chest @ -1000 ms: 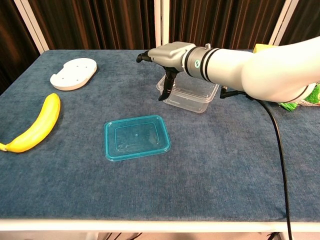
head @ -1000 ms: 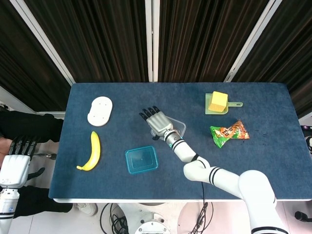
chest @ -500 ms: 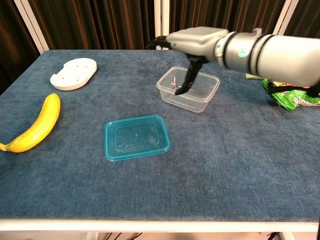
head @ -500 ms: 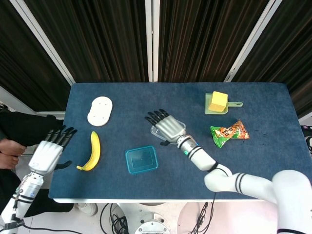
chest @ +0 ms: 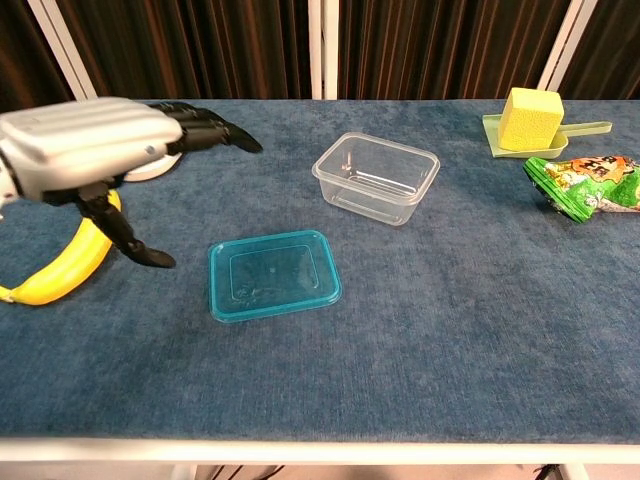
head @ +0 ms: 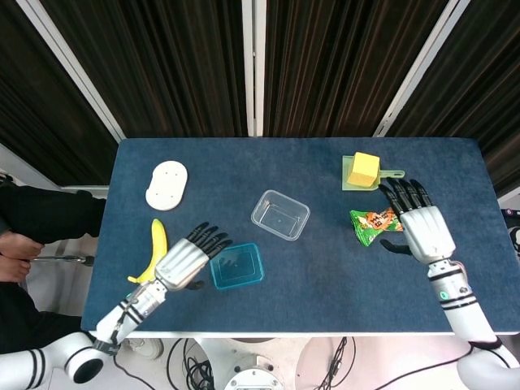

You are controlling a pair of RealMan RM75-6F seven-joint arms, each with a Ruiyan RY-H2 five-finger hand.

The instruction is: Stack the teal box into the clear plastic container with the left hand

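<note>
Dark curtains are seen behind the blue table (head: 325, 276), where the teal box (head: 236, 266) lies flat, apart from the clear container (head: 280, 215) beyond it. The left hand (head: 188, 260) is held just left of the box, fingers spread and empty, beside a banana (head: 153, 252). The right hand (head: 422, 226) is held with fingers spread and empty beside a snack bag (head: 372, 223).

The left hand (head: 185, 262) has a silver-grey ribbed back, shaped like a human hand, with black fingers (head: 213, 238) and a black thumb. Behind it comes a narrow wrist ringed in black and white, then a smooth white forearm (head: 49, 370). The right hand (head: 424, 227) is built the same: pale grey grooved back, black fingers (head: 398, 192), a banded black-and-white wrist with a small green mark, and a white arm (head: 475, 325) after it.
</note>
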